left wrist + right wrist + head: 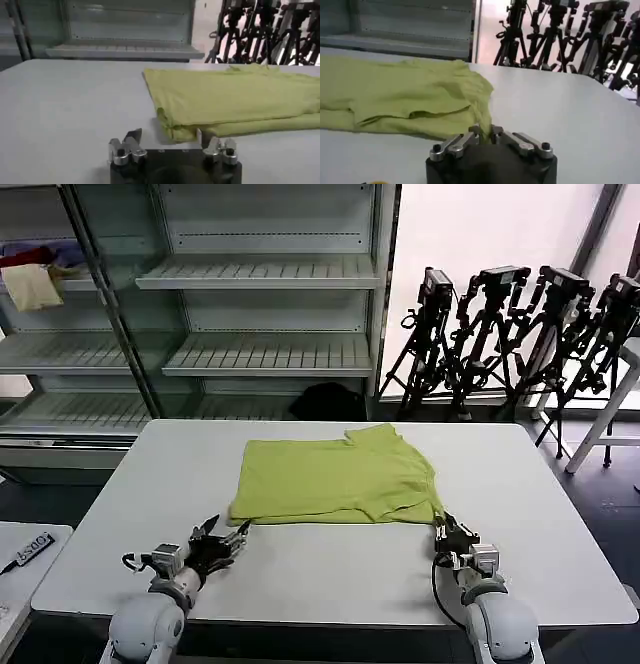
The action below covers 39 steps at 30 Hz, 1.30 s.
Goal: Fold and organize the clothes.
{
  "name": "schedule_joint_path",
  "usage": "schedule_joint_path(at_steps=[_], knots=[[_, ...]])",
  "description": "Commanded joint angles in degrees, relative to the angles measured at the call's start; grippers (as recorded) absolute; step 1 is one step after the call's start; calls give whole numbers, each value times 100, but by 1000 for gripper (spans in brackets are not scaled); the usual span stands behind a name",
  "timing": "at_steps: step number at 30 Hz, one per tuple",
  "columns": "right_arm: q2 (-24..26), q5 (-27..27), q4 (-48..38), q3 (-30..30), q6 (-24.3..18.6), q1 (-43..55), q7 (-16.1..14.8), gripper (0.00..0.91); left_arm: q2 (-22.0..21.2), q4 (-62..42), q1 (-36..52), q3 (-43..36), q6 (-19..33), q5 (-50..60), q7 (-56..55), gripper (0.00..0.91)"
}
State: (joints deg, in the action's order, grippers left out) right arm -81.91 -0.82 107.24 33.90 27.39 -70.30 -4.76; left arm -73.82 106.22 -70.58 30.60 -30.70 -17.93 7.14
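Note:
The lime yellow-green shirt (335, 477) lies folded in a rough rectangle at the middle of the white table (300, 574). My left gripper (222, 538) rests on the table just short of the shirt's near left corner (175, 131), jaws open wide, nothing between them. My right gripper (450, 536) sits at the shirt's near right corner, shut on a pinch of the yellow-green fabric (484, 131). In the right wrist view the shirt (405, 95) spreads away from the gripper (485, 134), its edge folded over.
Grey shelving (260, 274) stands behind the table, with cream and red cloths (32, 279) on a shelf at far left. Several camera tripods (510, 334) stand at the back right. A second table's corner (25, 554) is at the left.

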Motion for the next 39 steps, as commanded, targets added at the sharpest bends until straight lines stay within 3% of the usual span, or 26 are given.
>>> schedule_joint_path(at_steps=[1,6,14,20,24,28,33,39], knots=[[-1,19,-14,-1,-2,-1,3,101,3,-69,28,-28,-31,-148,18,10],[-8,56,4,-25,16,7,-1,0,37,-46,19,-40,-27,-140,47,10],[1,56,20,-62,18,-45,-9,0,64,0,0,-69,53,-98,63,0],[-6,-600,238,-18,21,-88,51,0,56,245,-78,58,218,-167,49,0],[6,-1155,693,33,67,-146,118,0,113,579,-165,267,177,-437,60,0],[1,-1361,1140,47,262,-235,177,0,208,1026,-304,485,-16,-752,85,0],[-10,-1393,1829,19,573,-612,293,0,453,1600,-716,918,-237,-1154,117,0],[65,-1282,2497,-1,581,-1382,263,0,828,1900,-1620,1357,-236,-1398,129,0]])
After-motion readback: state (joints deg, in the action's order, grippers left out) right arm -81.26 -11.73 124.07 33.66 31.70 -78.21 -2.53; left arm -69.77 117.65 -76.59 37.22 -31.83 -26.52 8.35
